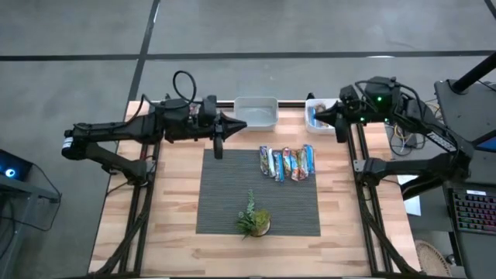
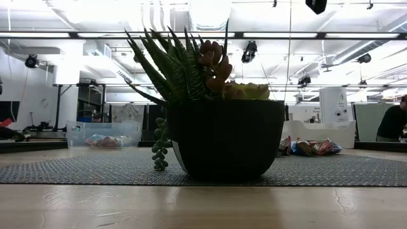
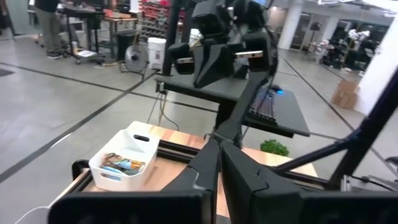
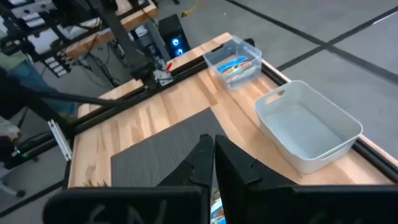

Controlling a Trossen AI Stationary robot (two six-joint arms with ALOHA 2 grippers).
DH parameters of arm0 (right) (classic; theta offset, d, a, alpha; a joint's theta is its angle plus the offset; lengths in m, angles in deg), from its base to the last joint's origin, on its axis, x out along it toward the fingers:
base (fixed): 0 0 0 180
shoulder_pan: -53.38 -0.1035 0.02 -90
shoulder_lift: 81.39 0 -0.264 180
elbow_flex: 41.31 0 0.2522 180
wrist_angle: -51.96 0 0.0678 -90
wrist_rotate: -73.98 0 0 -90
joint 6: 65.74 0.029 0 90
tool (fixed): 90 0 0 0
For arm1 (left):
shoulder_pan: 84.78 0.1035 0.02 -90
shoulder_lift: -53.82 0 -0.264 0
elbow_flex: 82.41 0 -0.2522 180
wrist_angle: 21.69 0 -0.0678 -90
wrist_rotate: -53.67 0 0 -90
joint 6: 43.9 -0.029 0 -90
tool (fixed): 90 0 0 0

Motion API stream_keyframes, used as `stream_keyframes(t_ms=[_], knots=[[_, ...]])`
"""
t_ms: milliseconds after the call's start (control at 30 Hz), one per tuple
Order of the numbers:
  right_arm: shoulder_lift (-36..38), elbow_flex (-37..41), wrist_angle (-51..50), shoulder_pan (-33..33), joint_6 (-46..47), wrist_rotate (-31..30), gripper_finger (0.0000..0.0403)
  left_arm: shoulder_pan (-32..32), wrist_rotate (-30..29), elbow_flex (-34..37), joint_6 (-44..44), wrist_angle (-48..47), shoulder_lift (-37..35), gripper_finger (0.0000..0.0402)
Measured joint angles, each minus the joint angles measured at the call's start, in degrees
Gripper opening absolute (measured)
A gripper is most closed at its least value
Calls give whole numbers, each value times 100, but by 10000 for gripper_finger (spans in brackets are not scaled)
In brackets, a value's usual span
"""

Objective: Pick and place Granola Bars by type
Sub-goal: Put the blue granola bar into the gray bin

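Observation:
Several granola bars (image 1: 287,163) in shiny blue, red and white wrappers lie side by side on the dark ribbed mat (image 1: 232,201); the low view shows them (image 2: 310,147) to the right of the plant. More bars lie in the white bin (image 3: 124,163) at the far right and in a clear bin (image 4: 235,62) at the far left. My left gripper (image 1: 242,124) is shut and empty, held level high over the mat's far left corner. My right gripper (image 1: 316,116), also shut and empty, hovers by the far right bin (image 1: 313,109), slanting down.
An empty white bin (image 1: 256,111) stands at the middle of the far edge, between the two grippers. A small green plant in a dark pot (image 1: 254,222) sits on the mat's near part and fills the low view's middle (image 2: 222,137).

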Motion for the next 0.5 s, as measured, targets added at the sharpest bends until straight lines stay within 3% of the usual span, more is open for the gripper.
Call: stream_keyframes(t_ms=[500], knots=[[-232,2,125,-763,302,-426,8,-401,4,4,-100,-315,-204,0]])
